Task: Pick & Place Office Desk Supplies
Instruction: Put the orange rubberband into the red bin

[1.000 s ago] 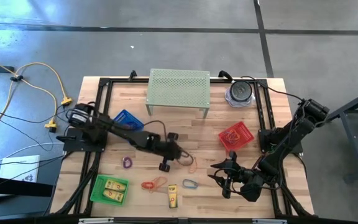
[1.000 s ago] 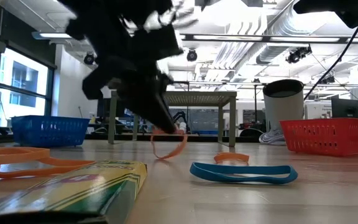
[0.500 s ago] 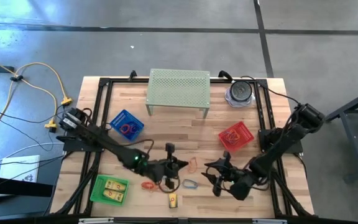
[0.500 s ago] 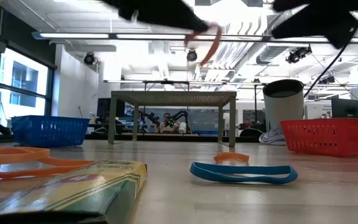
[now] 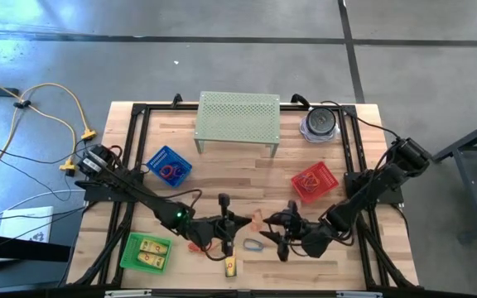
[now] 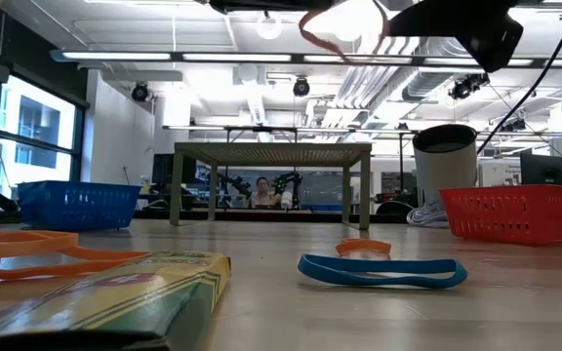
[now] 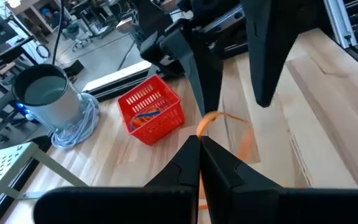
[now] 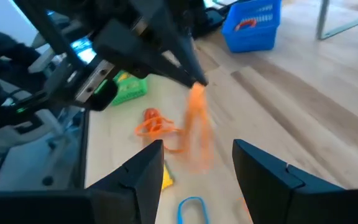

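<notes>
1. A thin orange rubber-band loop (image 7: 238,132) hangs in the air above the front middle of the wooden table (image 5: 247,170). It is pinched at its top and droops below the fingertips as a soft, narrow strip.
2. The left gripper (image 7: 199,140) is clenched on that orange loop, its two dark fingers pressed together.
3. The right gripper (image 8: 194,163) is just beside it, facing it, with its fingers spread apart and nothing between them; the loop dangles in front of the gap.
4. Small red mesh basket (image 5: 314,182), on the right side of the table: it holds a tangle of loops, orange and blue ones among them.
5. Small blue mesh basket (image 5: 170,165), on the left side: a red or orange loop lies inside.
6. Small green mesh basket (image 5: 146,252), at the front left corner: two small yellow rectangular blocks lie in it.
7. Loose on the table near the front: a blue loop (image 6: 379,270) lying flat, an orange tangle of loops (image 8: 153,124), and a yellow rectangular box (image 5: 231,266).
8. A pale green perforated metal stand (image 5: 238,116) sits at the back centre, with a grey round canister (image 5: 320,122) to its right.
</notes>
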Controlling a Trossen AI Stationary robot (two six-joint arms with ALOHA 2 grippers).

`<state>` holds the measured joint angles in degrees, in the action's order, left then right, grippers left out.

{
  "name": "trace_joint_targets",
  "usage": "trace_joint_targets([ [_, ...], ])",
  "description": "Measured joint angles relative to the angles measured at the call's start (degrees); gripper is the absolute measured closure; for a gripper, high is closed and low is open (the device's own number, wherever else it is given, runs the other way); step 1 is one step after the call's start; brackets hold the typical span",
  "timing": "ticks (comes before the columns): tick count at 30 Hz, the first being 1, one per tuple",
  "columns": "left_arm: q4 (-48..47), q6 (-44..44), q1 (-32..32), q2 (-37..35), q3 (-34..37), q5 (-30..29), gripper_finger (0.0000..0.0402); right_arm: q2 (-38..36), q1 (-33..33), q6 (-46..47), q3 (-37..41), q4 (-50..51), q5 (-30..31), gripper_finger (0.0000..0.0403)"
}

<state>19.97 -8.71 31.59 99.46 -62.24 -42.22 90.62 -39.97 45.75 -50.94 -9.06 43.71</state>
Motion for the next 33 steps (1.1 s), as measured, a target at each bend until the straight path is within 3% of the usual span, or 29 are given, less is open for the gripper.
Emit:
trace_joint_targets([
  [8,0.0,0.13,0.04,0.0,0.0,0.31,0.0402,4.52,1.73,-4.75,-0.04,-8.68,-1.48,0.0222],
  [13,-0.02,0.55,0.04,0.0,0.0,0.33,0.0402,5.56,3.56,-9.71,0.0,-13.46,-6.59,0.0222],
  [21,-0.03,0.57,0.04,0.0,0.0,0.39,0.0402,5.58,4.94,-11.75,0.0,-12.99,-7.83,0.0231],
  [25,-0.15,0.57,0.04,0.0,0.0,0.42,0.0402,5.61,5.2,-11.68,0.0,-11.56,-8.08,0.0269],
  [31,-0.17,0.57,0.04,0.0,0.0,0.44,0.0401,5.61,5.22,-13.27,0.0,-10.56,-8.11,0.0381],
  [33,-0.19,0.57,0.04,0.0,0.0,0.44,0.0402,5.61,5.22,-13.93,0.0,-10.56,-8.13,0.0394],
])
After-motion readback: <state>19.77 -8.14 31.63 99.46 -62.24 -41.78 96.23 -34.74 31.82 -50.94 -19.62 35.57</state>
